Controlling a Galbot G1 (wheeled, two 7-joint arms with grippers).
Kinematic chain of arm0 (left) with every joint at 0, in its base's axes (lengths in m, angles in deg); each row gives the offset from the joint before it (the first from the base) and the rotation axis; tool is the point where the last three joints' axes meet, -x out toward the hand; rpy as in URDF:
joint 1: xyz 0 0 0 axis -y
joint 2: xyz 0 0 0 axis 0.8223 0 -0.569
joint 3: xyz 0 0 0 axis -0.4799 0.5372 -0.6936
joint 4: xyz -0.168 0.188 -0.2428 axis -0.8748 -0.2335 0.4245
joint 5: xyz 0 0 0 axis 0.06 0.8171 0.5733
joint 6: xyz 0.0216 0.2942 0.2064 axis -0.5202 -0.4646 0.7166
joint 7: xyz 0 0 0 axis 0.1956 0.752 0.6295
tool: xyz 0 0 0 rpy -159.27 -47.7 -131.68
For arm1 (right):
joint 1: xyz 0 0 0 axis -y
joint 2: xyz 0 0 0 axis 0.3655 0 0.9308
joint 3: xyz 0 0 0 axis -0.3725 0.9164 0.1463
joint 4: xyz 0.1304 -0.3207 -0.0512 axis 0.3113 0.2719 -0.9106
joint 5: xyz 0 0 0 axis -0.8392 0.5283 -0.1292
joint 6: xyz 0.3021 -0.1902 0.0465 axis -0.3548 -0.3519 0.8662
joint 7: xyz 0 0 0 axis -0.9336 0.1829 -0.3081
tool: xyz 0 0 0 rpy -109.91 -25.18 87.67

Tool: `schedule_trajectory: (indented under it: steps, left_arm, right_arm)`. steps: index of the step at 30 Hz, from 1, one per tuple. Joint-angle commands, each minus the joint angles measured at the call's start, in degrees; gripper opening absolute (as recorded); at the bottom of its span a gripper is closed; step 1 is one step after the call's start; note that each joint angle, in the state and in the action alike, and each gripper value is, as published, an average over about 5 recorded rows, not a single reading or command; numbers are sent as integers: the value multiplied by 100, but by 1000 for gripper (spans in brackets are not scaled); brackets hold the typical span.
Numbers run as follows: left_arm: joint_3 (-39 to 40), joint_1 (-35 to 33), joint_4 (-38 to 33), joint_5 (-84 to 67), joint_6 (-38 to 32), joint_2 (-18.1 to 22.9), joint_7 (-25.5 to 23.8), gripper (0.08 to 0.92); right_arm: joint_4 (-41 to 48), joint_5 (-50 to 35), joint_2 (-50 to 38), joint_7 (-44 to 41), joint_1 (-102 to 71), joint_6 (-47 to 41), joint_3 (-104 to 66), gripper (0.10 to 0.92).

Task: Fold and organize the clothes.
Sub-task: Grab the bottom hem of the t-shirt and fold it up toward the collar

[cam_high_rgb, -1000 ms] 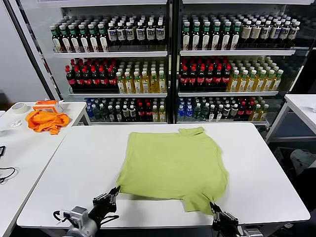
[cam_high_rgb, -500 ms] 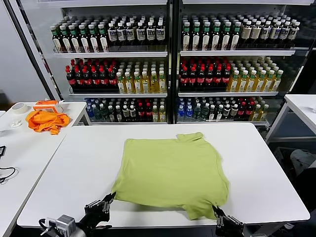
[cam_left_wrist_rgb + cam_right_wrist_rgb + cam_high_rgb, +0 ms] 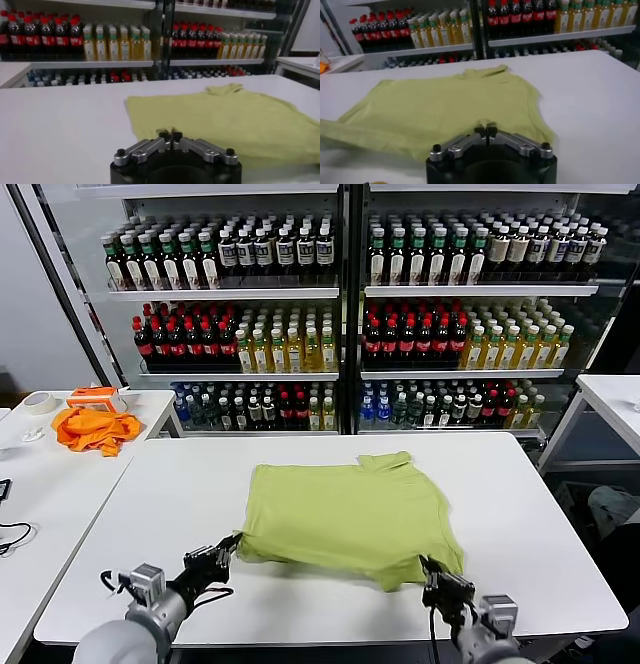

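Note:
The light yellow-green shirt (image 3: 345, 509) lies on the white table (image 3: 150, 504), its collar end at the right and its near side lifted. My left gripper (image 3: 232, 545) is shut on the shirt's near left hem corner; in the left wrist view (image 3: 170, 134) the closed jaws pinch the fabric, with the shirt (image 3: 225, 117) stretching away behind. My right gripper (image 3: 428, 568) is shut on the near sleeve; in the right wrist view (image 3: 485, 129) the jaws are closed on the shirt (image 3: 445, 107). Both hold the shirt a little above the table.
A bright orange cloth (image 3: 95, 427) and a tape roll (image 3: 39, 403) lie on a side table at the far left. Drink coolers full of bottles (image 3: 340, 314) stand behind the table. Another white table (image 3: 610, 399) is at the far right.
Both grippers have moved away from the near table edge toward the shelves, lifting the shirt's near side and carrying it over the shirt's body, so the visible shirt is shorter.

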Motion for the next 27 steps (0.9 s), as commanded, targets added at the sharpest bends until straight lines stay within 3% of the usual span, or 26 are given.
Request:
schedule_trajectory:
  steps: [1, 15, 20, 24, 27]
  left_arm:
    - [570, 1087, 929, -48, 91, -25, -54, 82]
    - [998, 1627, 1777, 141, 69, 195, -81, 82]
    - [1131, 1838, 2047, 229, 52, 320, 199, 83]
    - [1178, 2002, 2288, 232, 10, 409, 388, 130]
    - [1151, 2012, 2330, 226, -49, 401, 407, 215]
  right_arm:
    - [523, -101, 15, 86, 693, -217, 171, 106]
    - [1034, 112, 198, -281, 781, -114, 153, 106]
    - [1195, 162, 268, -284, 898, -92, 192, 107]
    - [1297, 181, 320, -241, 974, -67, 196, 207]
    - [1248, 181, 315, -229, 954, -88, 108, 302]
